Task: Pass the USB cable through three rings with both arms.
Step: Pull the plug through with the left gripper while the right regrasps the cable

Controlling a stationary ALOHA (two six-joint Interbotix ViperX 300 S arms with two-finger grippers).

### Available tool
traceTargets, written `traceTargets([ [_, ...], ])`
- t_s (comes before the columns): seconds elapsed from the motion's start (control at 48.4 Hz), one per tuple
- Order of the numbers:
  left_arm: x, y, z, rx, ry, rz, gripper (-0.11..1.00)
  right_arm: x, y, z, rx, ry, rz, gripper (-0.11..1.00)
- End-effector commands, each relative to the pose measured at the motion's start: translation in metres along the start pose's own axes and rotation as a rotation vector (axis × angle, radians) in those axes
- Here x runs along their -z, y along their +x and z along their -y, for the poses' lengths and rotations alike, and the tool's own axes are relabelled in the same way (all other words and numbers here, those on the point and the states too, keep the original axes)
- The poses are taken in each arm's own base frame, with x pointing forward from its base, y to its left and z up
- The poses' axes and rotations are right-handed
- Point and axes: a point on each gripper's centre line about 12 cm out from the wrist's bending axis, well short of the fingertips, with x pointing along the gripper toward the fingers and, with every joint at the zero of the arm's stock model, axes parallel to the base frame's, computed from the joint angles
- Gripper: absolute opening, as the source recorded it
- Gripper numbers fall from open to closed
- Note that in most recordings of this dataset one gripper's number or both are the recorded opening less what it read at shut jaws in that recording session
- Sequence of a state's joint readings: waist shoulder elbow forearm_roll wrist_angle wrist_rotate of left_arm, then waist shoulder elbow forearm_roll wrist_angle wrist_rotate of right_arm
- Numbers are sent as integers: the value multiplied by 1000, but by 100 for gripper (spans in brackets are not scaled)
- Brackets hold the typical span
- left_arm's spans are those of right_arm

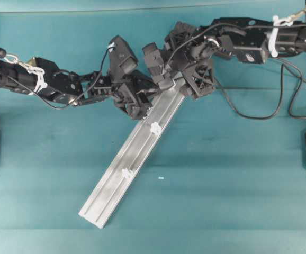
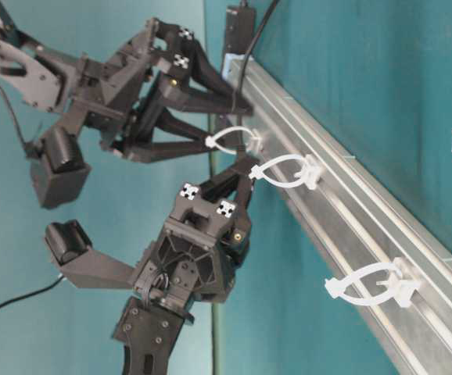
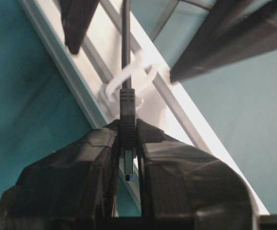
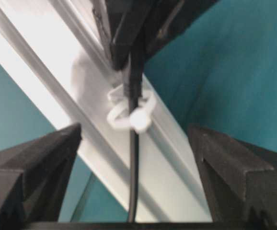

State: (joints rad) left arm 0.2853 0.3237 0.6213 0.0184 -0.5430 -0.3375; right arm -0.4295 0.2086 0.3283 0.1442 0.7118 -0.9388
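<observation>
The left gripper pinches the plug of the USB cable at the bottom centre of the left wrist view, the cord running up through the first ring on the rail. The right gripper has its jaws spread wide on either side of the cord, holding nothing. With only the plug held, the loose cord could snag or drag at that ring, and the two rings lower on the rail remain unthreaded.

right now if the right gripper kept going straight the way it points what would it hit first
Probably the USB cable, which runs up the middle between its open fingers, then the white ring that the cable passes through on the rail. How far ahead they lie is hard to judge.
</observation>
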Motion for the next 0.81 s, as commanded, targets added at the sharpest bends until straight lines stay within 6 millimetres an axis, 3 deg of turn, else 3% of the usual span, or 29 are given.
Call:
traceTargets([
  [0.0, -7, -2, 5, 13, -7, 18, 9, -2, -10, -2, 12, 9, 13, 89],
  [0.372, -3, -18, 29, 59, 3, -8, 9, -1, -24, -15, 25, 37, 33, 88],
  [0.786, -13, -38, 53, 96, 22, -32, 9, -30, -26, -27, 70, -42, 104, 88],
])
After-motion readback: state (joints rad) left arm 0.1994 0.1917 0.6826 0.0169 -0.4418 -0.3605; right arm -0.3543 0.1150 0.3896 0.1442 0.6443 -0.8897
